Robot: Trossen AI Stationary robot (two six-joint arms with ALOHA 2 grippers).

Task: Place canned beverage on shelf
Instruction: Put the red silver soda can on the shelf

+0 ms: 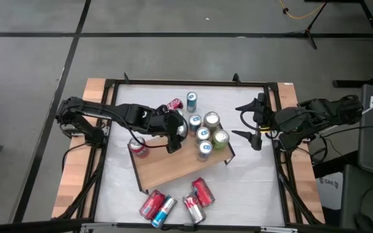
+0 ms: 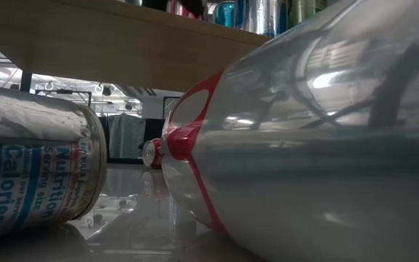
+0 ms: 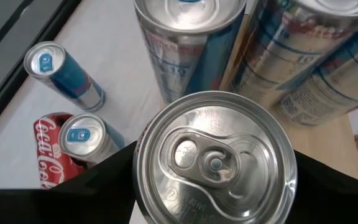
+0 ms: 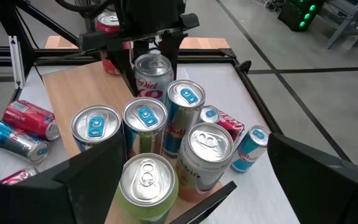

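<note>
A silver Diet Coke can (image 4: pixel 153 76) was held upright between the fingers of the left gripper (image 1: pixel 174 133), at the edge of the can cluster (image 1: pixel 206 133) on the shelf (image 1: pixel 173 167). The can was judged light, rigid but dentable and slippery, best gripped across its mid-body. Whether its base touched the board could not be told. The right gripper (image 1: pixel 251 123) was parked wide open beside the shelf.
</note>
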